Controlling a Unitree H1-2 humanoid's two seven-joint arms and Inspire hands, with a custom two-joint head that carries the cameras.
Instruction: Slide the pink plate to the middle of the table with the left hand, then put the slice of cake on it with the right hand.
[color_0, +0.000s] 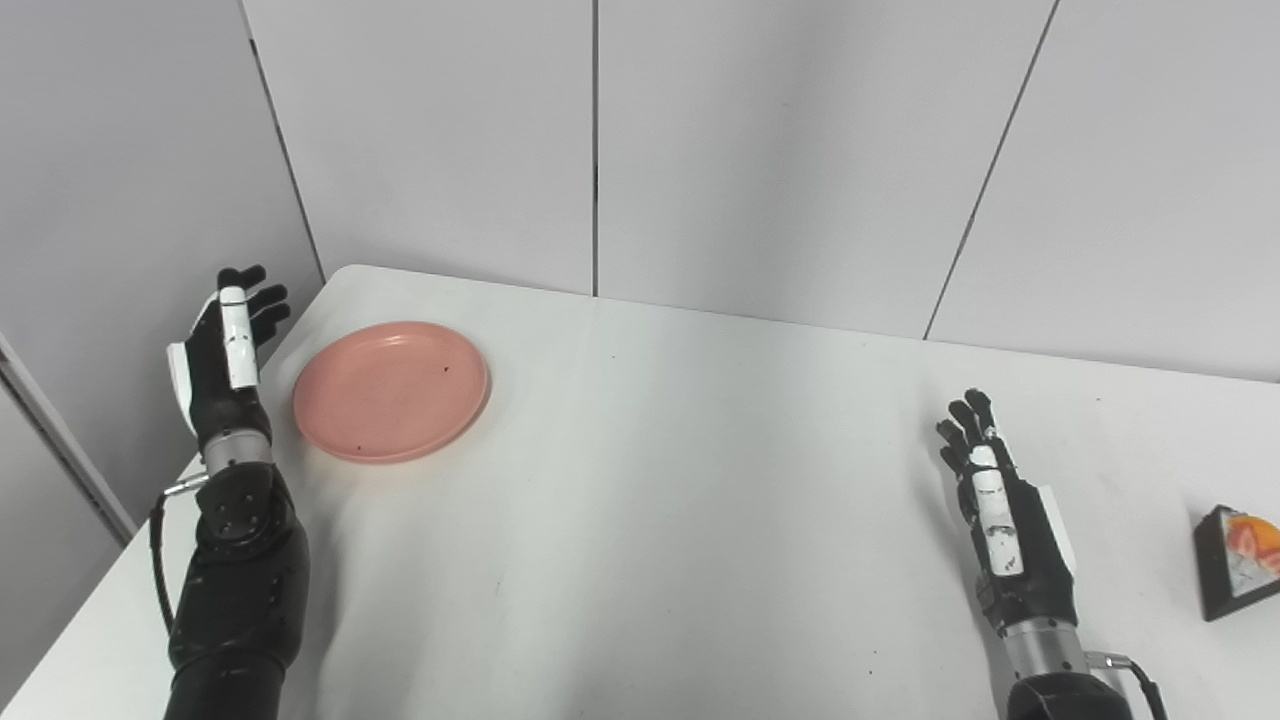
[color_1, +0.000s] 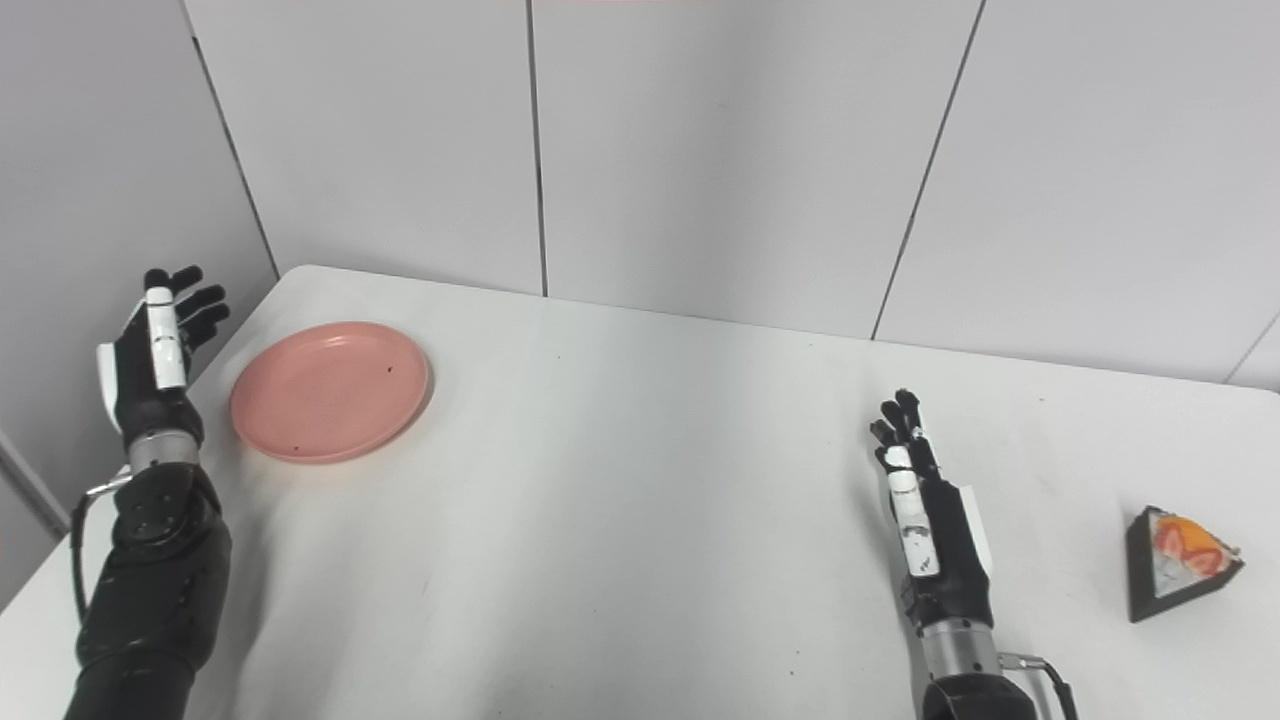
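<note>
On the white table (color_0: 640, 480) we see the pink plate (color_0: 391, 390) at far left, near the back corner, w/ nothing on it. Our left hand (color_0: 222, 355) is upright just beside the plate's left rim, not touching, fingers spread & holding nothing. Our right hand (color_1: 930, 520) is over the table's right part, fingers extended, also w/o a grip. Slice of cake (color_1: 1180, 562) sits at the right edge, apart from that hand.

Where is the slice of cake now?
The slice of cake lies on the table's far right, apart from the open right hand.
</note>
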